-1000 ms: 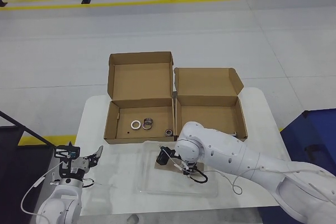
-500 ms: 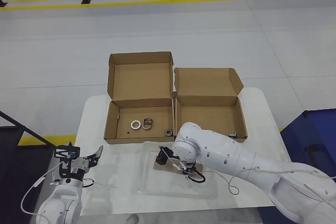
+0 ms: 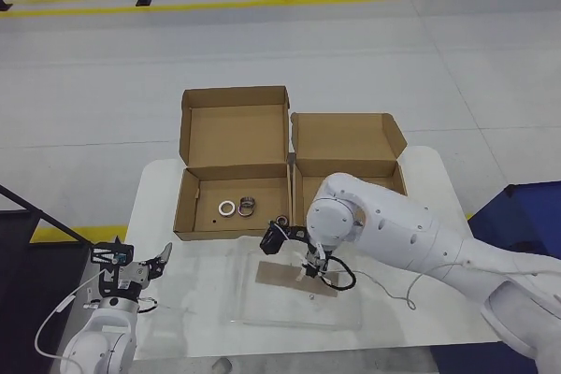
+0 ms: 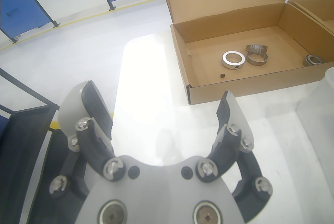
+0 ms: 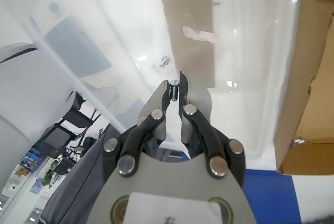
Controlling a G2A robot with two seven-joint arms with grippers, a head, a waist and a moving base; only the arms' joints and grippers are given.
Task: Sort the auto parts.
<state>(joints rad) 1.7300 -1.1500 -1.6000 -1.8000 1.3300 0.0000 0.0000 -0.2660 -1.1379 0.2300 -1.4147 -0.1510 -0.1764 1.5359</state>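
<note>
- The table (image 3: 159, 201) carried two open boxes side by side, with a clear tray (image 3: 262, 313) just in front of them.
- The left box (image 4: 180, 52) held three rings (image 4: 233, 60) near its middle and one more part by its corner; this last one was a bearing.
- The floor of the right box (image 3: 351, 140) was mostly covered by the right arm (image 3: 402, 234), so I could not tell what lay in it.
- The right arm had swung during the last second from the middle of the tray toward the boxes. I judge that the pick was done and the carry to a box had begun.
- The left gripper (image 4: 157, 90) was at the table's left edge, well apart from the boxes, with fingers spread wide and nothing between them.
- The right gripper (image 5: 174, 90) was above the tray, near the right box, with fingers closed on a bolt (image 5: 173, 93).
- The bolt was pinched by its thread, with the head at the fingertips.
- One small bolt (image 5: 164, 61) lay in the tray beside a brown strip (image 5: 188, 13).
</note>
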